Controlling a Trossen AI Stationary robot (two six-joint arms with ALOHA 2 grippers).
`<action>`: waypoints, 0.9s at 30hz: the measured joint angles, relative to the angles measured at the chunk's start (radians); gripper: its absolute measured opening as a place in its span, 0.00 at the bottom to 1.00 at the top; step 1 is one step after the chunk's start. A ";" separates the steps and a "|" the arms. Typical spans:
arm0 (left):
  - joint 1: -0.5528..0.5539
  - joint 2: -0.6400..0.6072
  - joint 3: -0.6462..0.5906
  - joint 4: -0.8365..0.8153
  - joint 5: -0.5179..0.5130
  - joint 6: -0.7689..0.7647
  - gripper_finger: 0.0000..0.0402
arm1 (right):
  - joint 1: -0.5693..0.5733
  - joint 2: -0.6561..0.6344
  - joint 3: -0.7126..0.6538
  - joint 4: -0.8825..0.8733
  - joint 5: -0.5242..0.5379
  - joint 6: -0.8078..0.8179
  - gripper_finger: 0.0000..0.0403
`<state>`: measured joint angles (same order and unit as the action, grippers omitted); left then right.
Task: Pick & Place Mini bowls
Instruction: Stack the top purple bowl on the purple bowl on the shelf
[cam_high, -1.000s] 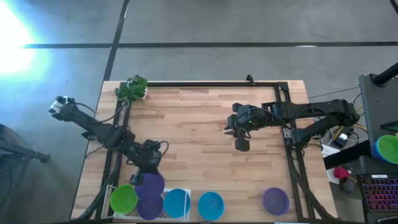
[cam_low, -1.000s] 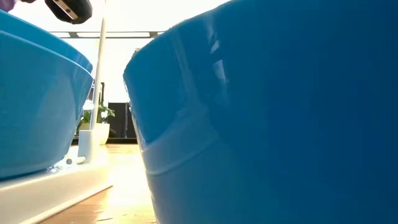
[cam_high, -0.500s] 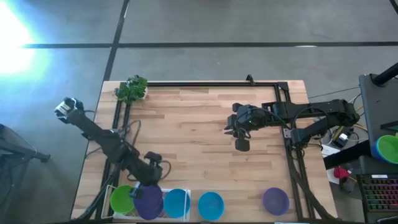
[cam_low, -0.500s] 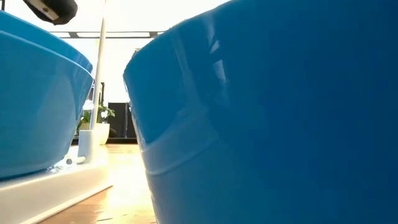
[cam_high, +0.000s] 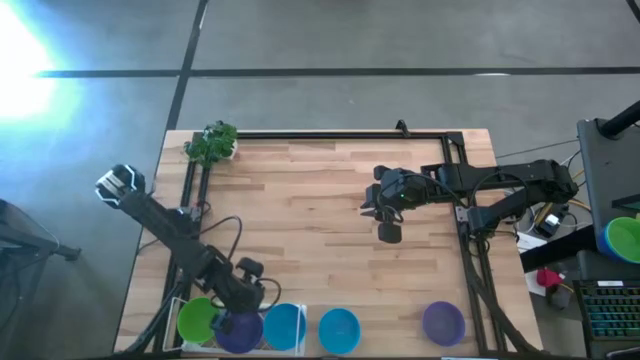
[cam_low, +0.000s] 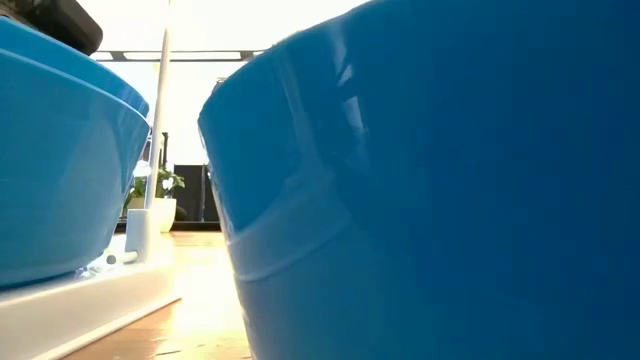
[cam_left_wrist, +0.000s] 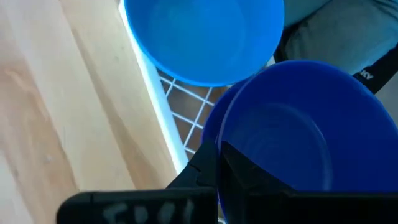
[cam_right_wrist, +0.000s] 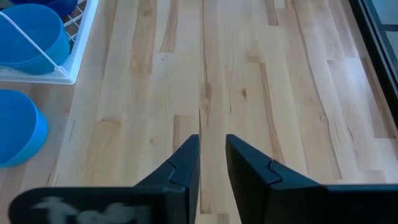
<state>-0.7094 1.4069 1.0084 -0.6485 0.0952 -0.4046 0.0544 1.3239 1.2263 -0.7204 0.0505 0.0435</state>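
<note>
The left gripper (cam_high: 243, 305) was down over the white mesh tray (cam_high: 172, 312) at the near left edge of the wooden table (cam_high: 320, 200), its fingers (cam_left_wrist: 242, 174) pressed together on the rim of a purple bowl (cam_high: 238, 332) and holding that bowl over the tray. In the high view this bowl lay between a green bowl (cam_high: 198, 319) and a blue bowl (cam_high: 284, 326), all three at the tray; a second blue bowl (cam_high: 339, 330) stood on the bare wood just beside the tray, and another purple bowl (cam_high: 443, 322) stood well apart from the tray, along the same near edge. The right gripper (cam_high: 388, 232) hung over the middle of the table, far from the tray, with its two fingers (cam_right_wrist: 184, 163) a narrow gap apart and nothing between them. The left wrist view showed what the high view could not: the dark finger lying inside the held bowl's rim (cam_left_wrist: 298, 137), the tray's white wire grid (cam_left_wrist: 186, 112) under it, and the neighbouring blue bowl (cam_left_wrist: 202, 34) sitting in the tray. The right wrist view showed only bare planks ahead of the right gripper (cam_right_wrist: 211, 163), with a corner of the tray (cam_right_wrist: 59, 59) and two blue bowls far off. The low view was almost filled by the side of a blue bowl (cam_low: 440, 190), with the tray's white frame (cam_low: 90, 290) beside it and a small potted toy plant (cam_low: 160, 195) beyond; the high view placed that plant (cam_high: 212, 143) at the far corner of the table from the tray.
</note>
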 joint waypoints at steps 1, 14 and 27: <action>-0.001 0.003 0.000 0.009 0.000 0.000 0.00 | 0.000 0.000 0.000 0.000 0.000 -0.002 0.18; -0.007 0.017 -0.069 0.064 0.001 -0.018 0.00 | 0.000 0.000 0.000 0.000 0.000 -0.001 0.20; -0.007 0.016 -0.074 0.064 0.001 -0.016 0.06 | 0.000 0.000 0.000 0.000 0.000 0.027 0.17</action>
<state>-0.7162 1.4231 0.9344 -0.5846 0.0959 -0.4206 0.0544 1.3237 1.2263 -0.7204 0.0509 0.0702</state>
